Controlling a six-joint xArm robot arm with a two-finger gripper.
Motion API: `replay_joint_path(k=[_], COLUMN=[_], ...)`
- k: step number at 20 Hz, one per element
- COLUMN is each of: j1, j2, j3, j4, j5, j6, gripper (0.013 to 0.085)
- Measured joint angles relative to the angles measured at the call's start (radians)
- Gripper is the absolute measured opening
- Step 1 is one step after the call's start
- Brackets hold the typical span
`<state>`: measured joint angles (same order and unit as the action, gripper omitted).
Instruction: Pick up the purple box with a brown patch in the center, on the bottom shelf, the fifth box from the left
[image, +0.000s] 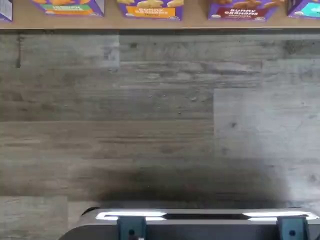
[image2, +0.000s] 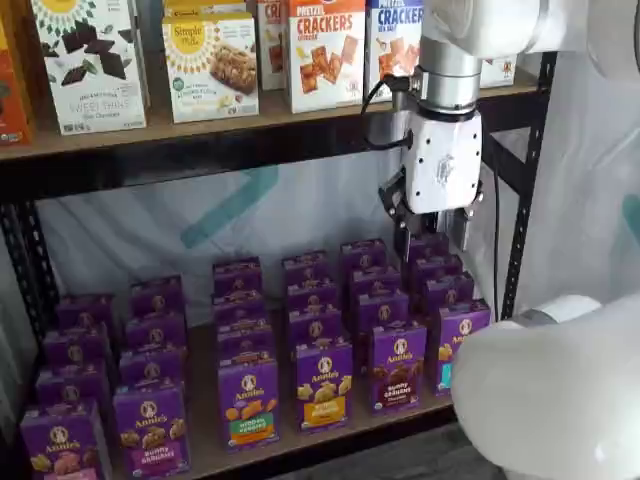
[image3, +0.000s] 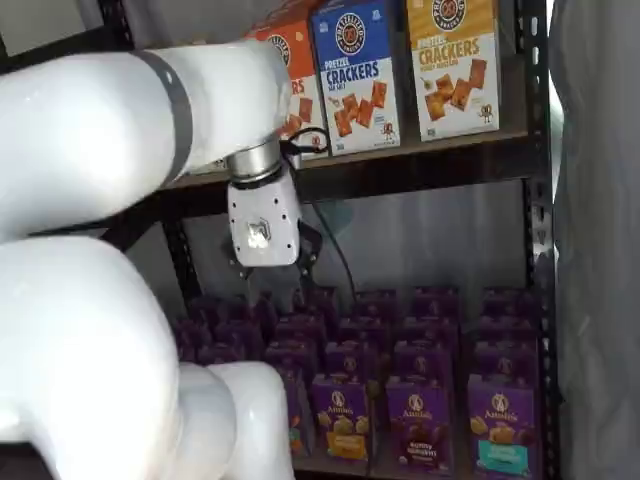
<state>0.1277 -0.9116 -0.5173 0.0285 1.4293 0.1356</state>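
Observation:
The purple box (image2: 398, 365) with brown bunny crackers on its front stands in the front row of the bottom shelf (image2: 205, 447). It shows in both shelf views, and again as the purple box (image3: 418, 420) between a yellow-banded and a teal-banded box. The wrist view catches only its lower front, the purple box (image: 245, 10), on the bottom shelf (image: 195, 22). My gripper (image2: 432, 238) hangs in front of the shelf, above and in front of the box, and touches nothing. Its black fingers stand apart with nothing between them. My gripper (image3: 272, 275) sits left of the box there.
Rows of similar purple boxes (image2: 248, 400) fill the bottom shelf. Cracker boxes (image2: 325, 50) line the upper board (image2: 250, 130). Black rack posts (image2: 525, 200) stand at the sides. My white arm (image3: 110, 250) covers the left of one shelf view. Grey plank floor (image: 160, 125) lies below.

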Motion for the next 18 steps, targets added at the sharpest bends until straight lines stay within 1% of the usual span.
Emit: replay_joint_path(k=[1,2,3,7,10,13,18], j1=[0.005,0.028,0.036,0.023,0.017,0.018,-0.015], j2=[0.002,0.008,0.011,0.017,0.018,0.027,0.08], j3=[-0.001,-0.007,-0.008,-0.006,0.007,0.029,0.063], j4=[-0.01,-0.048,-0.064,-0.052,-0.047,-0.07,-0.05], j5=[0.002,0.011,0.014,0.008,-0.017,-0.069,-0.163], j6=[0.008,0.032,0.043,0.031,0.024,0.031,-0.002], gripper=[0.085,0.085,0.085,0.085,0.085,0.085,0.085])
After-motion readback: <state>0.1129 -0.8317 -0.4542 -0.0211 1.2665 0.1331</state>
